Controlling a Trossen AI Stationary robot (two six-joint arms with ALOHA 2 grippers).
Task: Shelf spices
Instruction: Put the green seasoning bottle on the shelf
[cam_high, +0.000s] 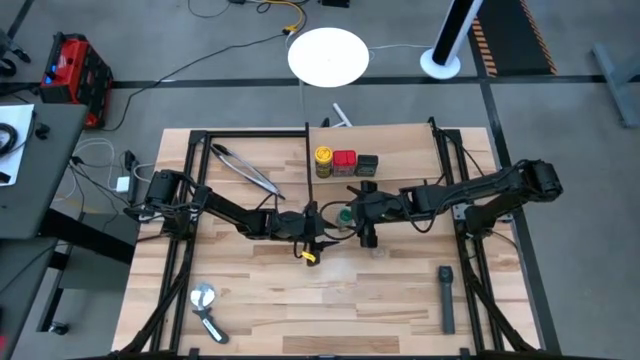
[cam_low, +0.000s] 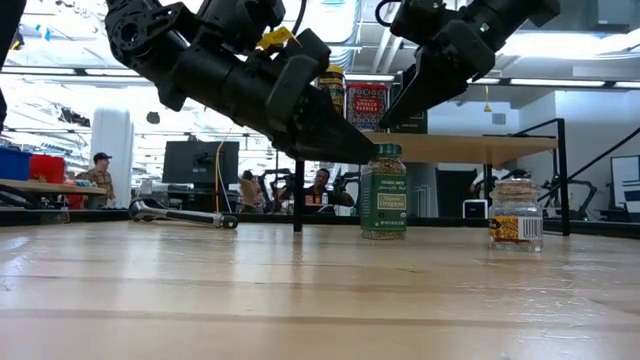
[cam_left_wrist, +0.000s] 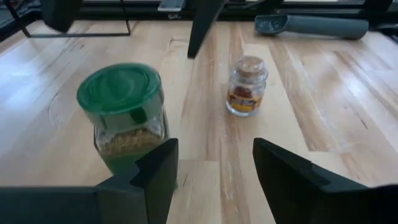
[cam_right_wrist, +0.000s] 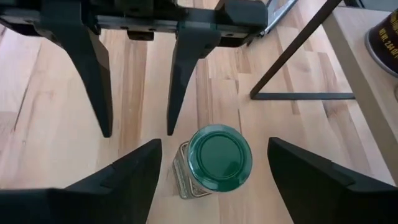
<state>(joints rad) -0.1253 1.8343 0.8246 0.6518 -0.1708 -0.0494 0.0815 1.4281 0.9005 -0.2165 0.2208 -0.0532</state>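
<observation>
standing upright on the table (cam_high: 400, 300), near its middle: green-lidded jar (cam_right_wrist: 214, 160), with pale crumbs inside. just beside it on the table, also upright: small clear-tan jar (cam_left_wrist: 246, 86) with a cork-like top and an orange label. up on the shelf (cam_high: 400, 150), in a row near the middle post: yellow round jar (cam_high: 323, 160), then red square tin (cam_high: 344, 162), then dark grey square tin (cam_high: 367, 164), sitting close side by side.

hanging right over the green-lidded jar: right gripper (cam_right_wrist: 214, 163), jaws spread wide, one finger on each side of the lid, not touching it. reaching in from the other side: left gripper (cam_left_wrist: 214, 165), low over the table, jaws also spread apart and gripping nothing, with the green-lidded jar just past one finger. both grippers close together above the jar, arms meeting near the middle of the table.

lying farther out on the table: metal tongs (cam_high: 245, 170) under the shelf frame on the left part, a pizza cutter (cam_high: 207, 310) near the front left, and a long black bar-shaped tool (cam_high: 446, 298) near the front right. seen past the table in the low view: people (cam_low: 318, 188) sitting in the room behind.
</observation>
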